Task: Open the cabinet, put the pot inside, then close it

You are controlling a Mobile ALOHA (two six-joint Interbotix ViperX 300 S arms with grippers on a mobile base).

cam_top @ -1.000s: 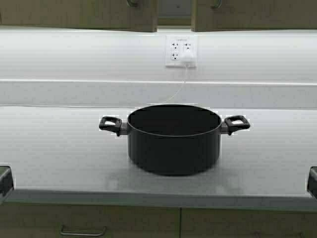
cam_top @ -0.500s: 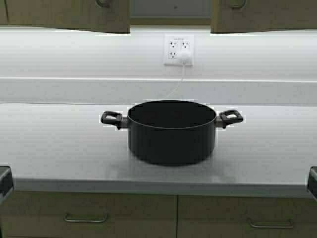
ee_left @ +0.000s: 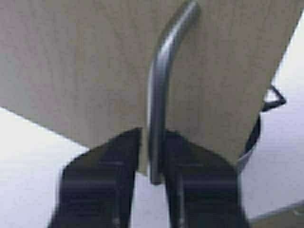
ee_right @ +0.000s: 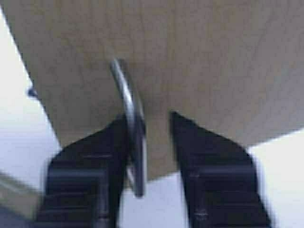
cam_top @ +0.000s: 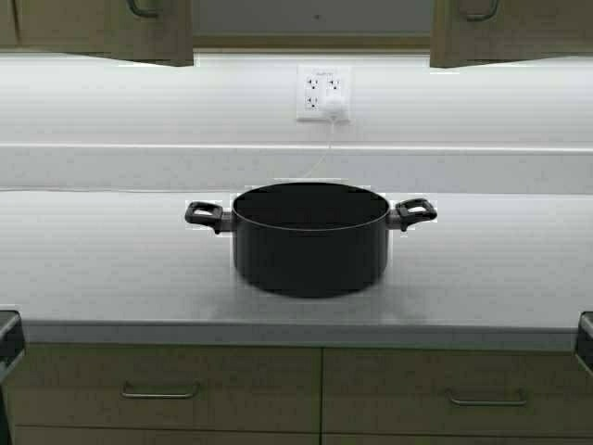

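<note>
my left gripper sits loosely around the curved handle of the cabinet's left door, my right gripper sits around the right door's handle with a gap beside it; both doors stand apart above the black pot on the white counter

The robot is farther back from the white counter than a second ago, so more of the tan drawers below it shows. Above the counter, the two tan wood-grain cabinet doors are wider apart, with a bigger grey gap.
</note>
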